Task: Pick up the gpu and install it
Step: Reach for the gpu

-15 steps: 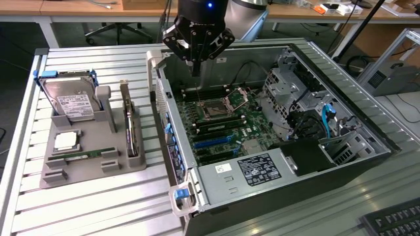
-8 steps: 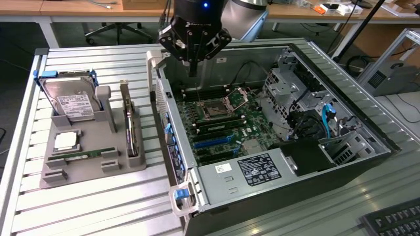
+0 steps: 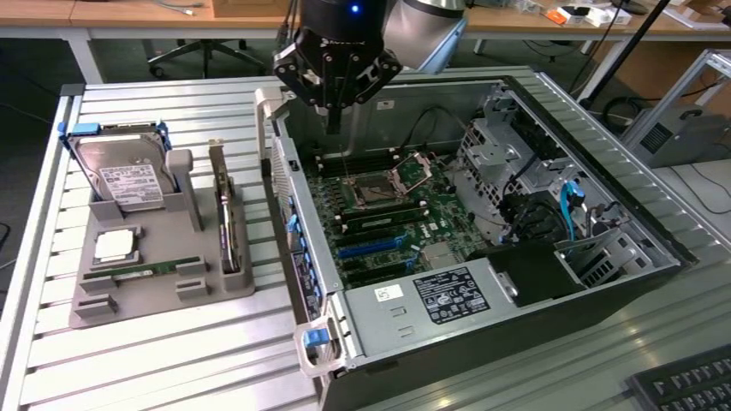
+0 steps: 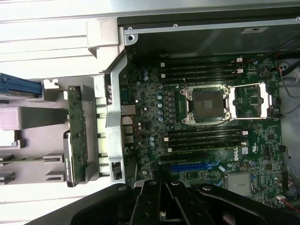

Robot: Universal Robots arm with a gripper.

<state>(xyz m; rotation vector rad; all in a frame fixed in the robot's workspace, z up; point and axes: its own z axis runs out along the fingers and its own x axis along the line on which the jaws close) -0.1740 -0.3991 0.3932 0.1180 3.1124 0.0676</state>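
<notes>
Vertical arm point(image 3: 423, 26) over open case point(image 3: 514, 334), fingers point(image 3: 332, 116) closed and empty, gpu point(image 3: 228, 224) upright in holder point(image 3: 137, 300)

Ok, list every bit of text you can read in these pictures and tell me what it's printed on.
"DELL": white logo on the motherboard, lying sideways in the wrist view.
Power supply label: print too small to read.
Small white sticker beside that label: marks too blurred to read.
Hard drive label: too small to read.
</notes>
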